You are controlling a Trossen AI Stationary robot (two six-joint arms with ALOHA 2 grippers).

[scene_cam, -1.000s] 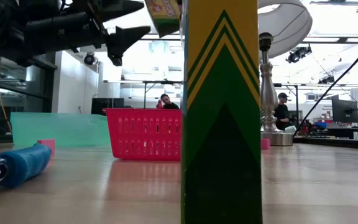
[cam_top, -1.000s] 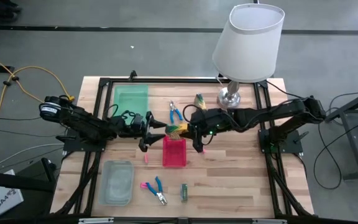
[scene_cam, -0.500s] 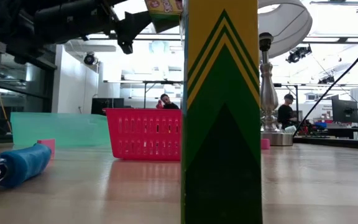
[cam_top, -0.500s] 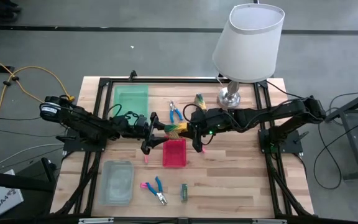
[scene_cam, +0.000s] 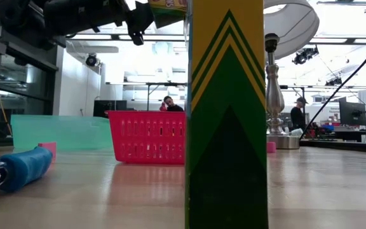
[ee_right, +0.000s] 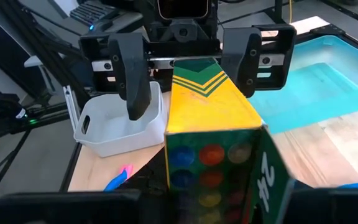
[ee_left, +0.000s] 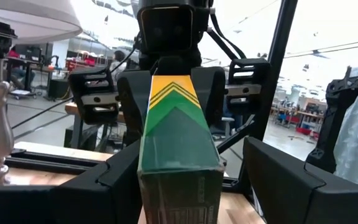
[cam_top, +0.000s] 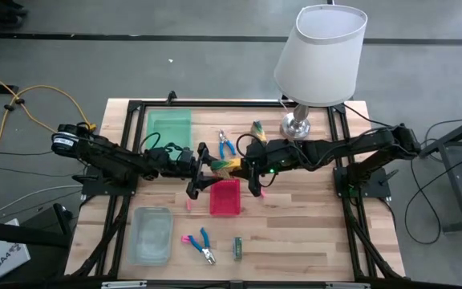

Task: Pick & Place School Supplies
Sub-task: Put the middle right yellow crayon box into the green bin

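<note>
Near edge of the surface [cam_top: 295, 241]: a green-and-yellow box [cam_top: 237, 248] is standing upright, filling the low view; blue-handled and pink-handled scissors [cam_top: 200, 244] are lying just beside it, with a clear bin [cam_top: 151, 236] near them. Mid-surface: a red basket [cam_top: 224, 197] is sitting there, a pink eraser [cam_top: 188, 205] lying close by. Above the basket's far end, the right tool [cam_top: 247, 169] is gripping a second crayon box [cam_top: 229, 165] in the air. The left tool [cam_top: 201, 169] is facing it with fingers spread wide around the box's other end, not yet clamping. Farther back: a green tray [cam_top: 169, 127], another pair of blue scissors [cam_top: 225, 144], a third small box [cam_top: 257, 128] and a lamp [cam_top: 319, 60] are sitting.
</note>
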